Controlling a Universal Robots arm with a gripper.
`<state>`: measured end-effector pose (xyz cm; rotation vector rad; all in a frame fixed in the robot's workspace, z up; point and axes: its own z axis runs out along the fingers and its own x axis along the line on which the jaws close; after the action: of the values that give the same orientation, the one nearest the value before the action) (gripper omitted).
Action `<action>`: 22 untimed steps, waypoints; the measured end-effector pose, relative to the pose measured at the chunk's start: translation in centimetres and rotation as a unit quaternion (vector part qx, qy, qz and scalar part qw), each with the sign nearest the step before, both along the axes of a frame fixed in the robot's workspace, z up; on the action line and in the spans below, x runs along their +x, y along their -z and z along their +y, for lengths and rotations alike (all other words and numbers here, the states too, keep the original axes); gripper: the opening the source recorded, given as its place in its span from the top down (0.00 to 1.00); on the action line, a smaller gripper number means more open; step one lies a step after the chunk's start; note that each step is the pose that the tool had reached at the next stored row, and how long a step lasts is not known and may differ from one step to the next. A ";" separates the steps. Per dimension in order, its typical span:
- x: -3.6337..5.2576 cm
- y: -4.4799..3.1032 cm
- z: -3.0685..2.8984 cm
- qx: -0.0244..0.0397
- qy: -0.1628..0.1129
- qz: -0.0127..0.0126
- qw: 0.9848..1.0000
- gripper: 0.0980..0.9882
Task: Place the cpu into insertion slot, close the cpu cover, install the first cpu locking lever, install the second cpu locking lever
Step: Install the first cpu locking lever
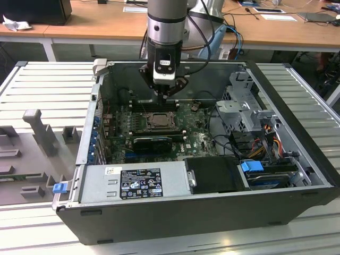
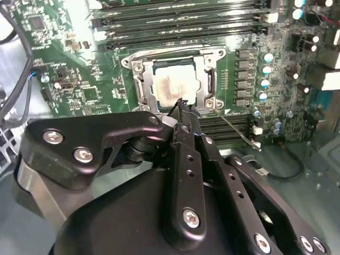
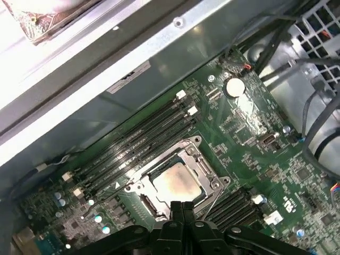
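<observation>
With the cpu [image 2: 172,85] seated on the motherboard [image 2: 79,90] beneath the lowered cpu cover [image 2: 143,87], the end effector [image 2: 182,102], tips pressed together, should probably bear squarely on the thin free locking lever [image 2: 236,129] to avoid slipping.

Pale cpu [image 2: 172,85] lies flat within cpu cover [image 2: 144,85].

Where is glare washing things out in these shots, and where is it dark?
Second wrist view: glare whitens a corner of the board, and the chip shines. First wrist view: the case wall is blown white. Exterior view: the case interior is shaded.
</observation>
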<state>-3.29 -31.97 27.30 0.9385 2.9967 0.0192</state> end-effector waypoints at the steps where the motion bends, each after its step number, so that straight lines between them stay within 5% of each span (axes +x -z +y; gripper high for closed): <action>1: 0.00 0.01 0.00 0.000 -0.011 -0.001 1.000 0.99; 4: 0.00 0.05 -0.01 0.000 -0.041 -0.001 0.999 0.99; 7: 0.00 0.10 0.00 0.000 -0.095 -0.001 0.995 0.99; 13: 0.00 0.14 0.00 0.000 -0.155 -0.001 0.988 0.99; 17: 0.00 0.17 0.00 0.000 -0.200 -0.001 0.980 0.99; 19: 0.00 0.19 0.00 0.000 -0.227 -0.001 0.974 0.99; 22: 0.00 0.19 0.00 0.000 -0.271 -0.001 0.963 0.99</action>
<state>-3.29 -31.97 27.11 0.0929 3.1406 0.0203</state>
